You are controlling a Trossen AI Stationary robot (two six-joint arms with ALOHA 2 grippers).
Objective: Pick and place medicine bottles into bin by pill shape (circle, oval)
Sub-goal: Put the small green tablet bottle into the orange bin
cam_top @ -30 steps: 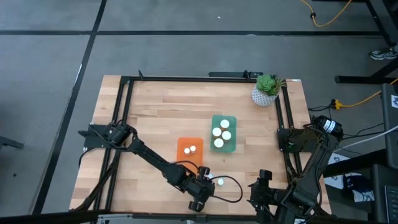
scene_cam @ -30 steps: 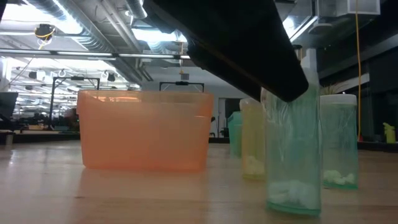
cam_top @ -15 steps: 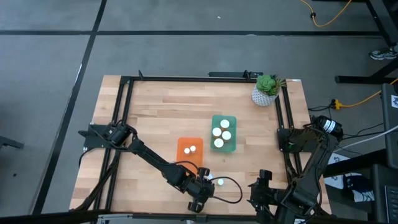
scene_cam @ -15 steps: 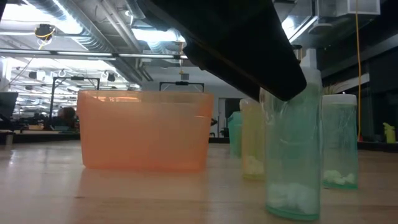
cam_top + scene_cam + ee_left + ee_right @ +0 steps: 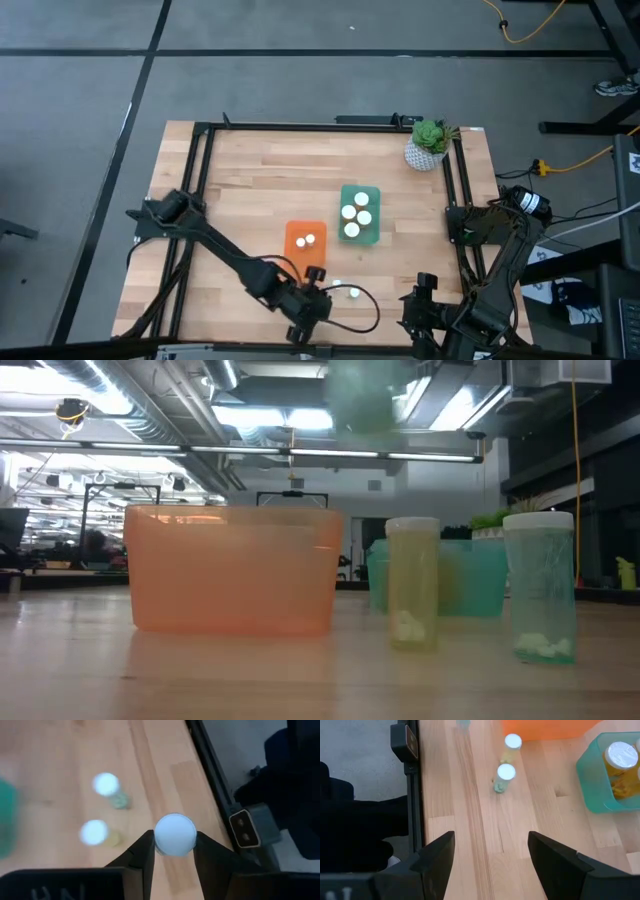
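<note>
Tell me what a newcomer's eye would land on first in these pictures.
First, the white-capped bottle clamped in the left tool, lifted near the table's front edge. Next, the orange bin and teal bin at mid-table, both with white-capped bottles inside. Two more bottles stand loose beside them.

Left gripper [image 5: 173,851] clamped, raised near front edge; right gripper [image 5: 490,851] spread, idle.

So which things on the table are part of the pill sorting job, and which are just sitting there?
Part of the job:
- bottle held in the left gripper
- two loose bottles on the table
- orange bin
- teal bin

Just sitting there:
- potted plant
- right gripper, parked at the table edge, open
</note>
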